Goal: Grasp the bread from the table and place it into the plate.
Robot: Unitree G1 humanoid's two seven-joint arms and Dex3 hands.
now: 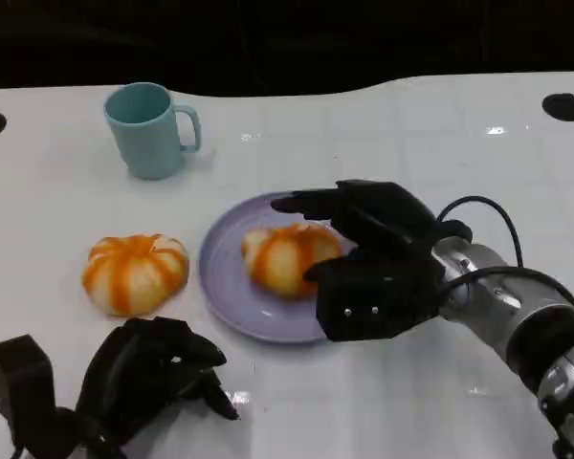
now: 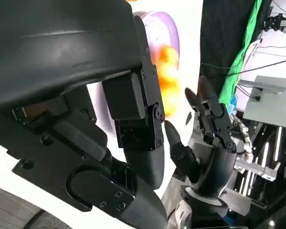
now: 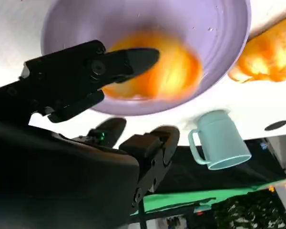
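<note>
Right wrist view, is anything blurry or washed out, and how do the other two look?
Right wrist view: bread in the plate smeared soft. Left wrist view: bread and purple plate overexposed against the table. Head view: sharp, small glare spots on the table.

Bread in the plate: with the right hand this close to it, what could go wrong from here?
1. The right hand hangs over the plate with fingers spread beside the bread in the plate; pulling back carelessly could drag or roll it out.
2. A second bread lies on the table near the left hand, which could nudge it.
</note>
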